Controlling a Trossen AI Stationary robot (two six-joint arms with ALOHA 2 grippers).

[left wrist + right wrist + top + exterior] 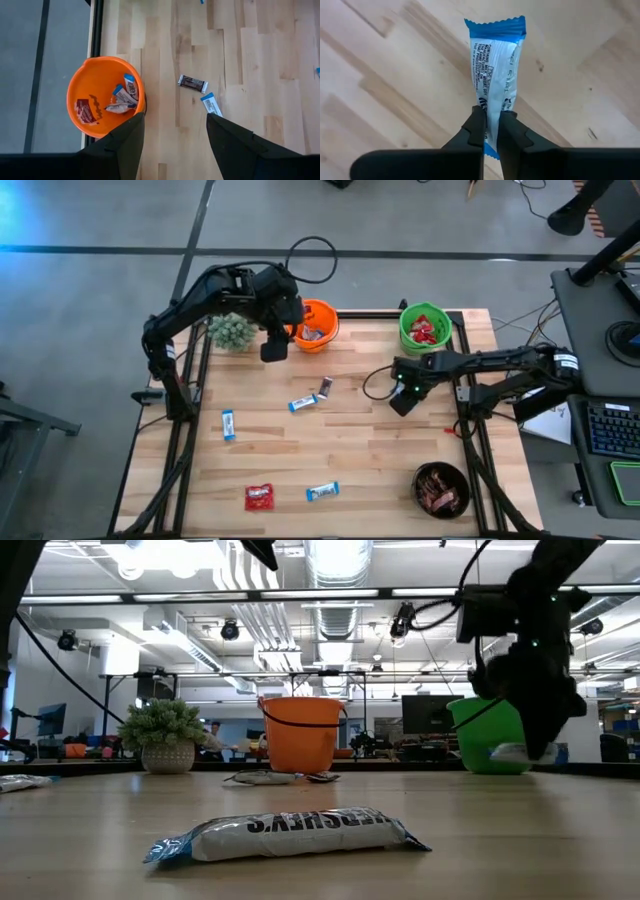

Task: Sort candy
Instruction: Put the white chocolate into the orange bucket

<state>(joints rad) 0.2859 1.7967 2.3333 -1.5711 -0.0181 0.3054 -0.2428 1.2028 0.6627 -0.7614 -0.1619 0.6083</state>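
Note:
My right gripper is shut on a blue-and-white candy bar over the table's right middle, and shows in the high view near the green bucket. My left gripper hangs open and high beside the orange bucket, which holds some candy. Loose on the wood lie blue-and-white bars, a dark brown bar and a red packet. My right gripper pinches the bar between its two fingertips, nearer its middle than its ends. The fingers come steeply from above and stand across the bar. The bar reaches out on both sides of the fingertips; in the low view the bar shows a little above the tabletop.
A dark bowl with brown bars stands at the near right corner. A small green plant in a pot stands far left, beside the orange bucket. A desk with a keyboard lies beyond the right edge.

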